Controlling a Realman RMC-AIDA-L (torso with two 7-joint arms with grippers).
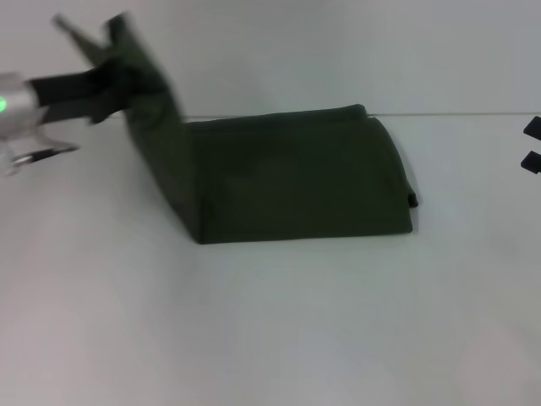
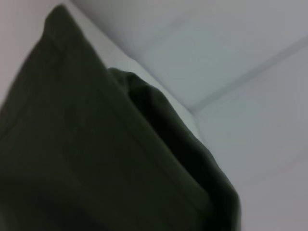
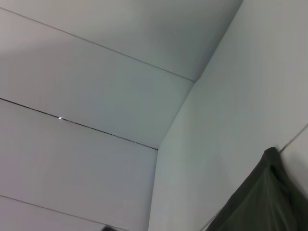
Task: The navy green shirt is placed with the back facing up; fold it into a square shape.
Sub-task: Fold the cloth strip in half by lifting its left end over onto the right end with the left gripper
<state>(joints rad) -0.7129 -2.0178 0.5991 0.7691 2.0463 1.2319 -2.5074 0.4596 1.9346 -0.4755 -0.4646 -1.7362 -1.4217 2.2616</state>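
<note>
**Left end of shirt lifted for the cross fold**

Left: left gripper (image 1: 108, 72) raised above the table (image 1: 270, 338), fingers clamped on the left end of the shirt (image 1: 296, 182). Held end pulled up into a steep flap rising from the table toward the gripper. Left wrist view filled with dark cloth, layered edges visible, no fingers in view.

Centre: rest of shirt lying flat as a long folded band, plain side up, no lettering visible. Far edge close to the seam line across the table. Near edge straight. Right end slightly rounded, small tab of cloth poking out at the lower right corner.

Right: right gripper (image 1: 532, 144) only just inside the picture edge, well apart from the shirt, apparently idle; fingers open. Right wrist view mostly wall, shirt corner (image 3: 262, 202) at the lower edge.

Judged step: carrying lifted end over toward the right end to halve the band into a square.

Risks:
- Nothing pinning the flat part, so the pull may drag the whole band sideways.
- Several layers in the pinch; an inner layer slipping out would open the earlier folds.
- Skewed carry would leave edges misaligned, not square.
- Early release would bunch the flap.
</note>
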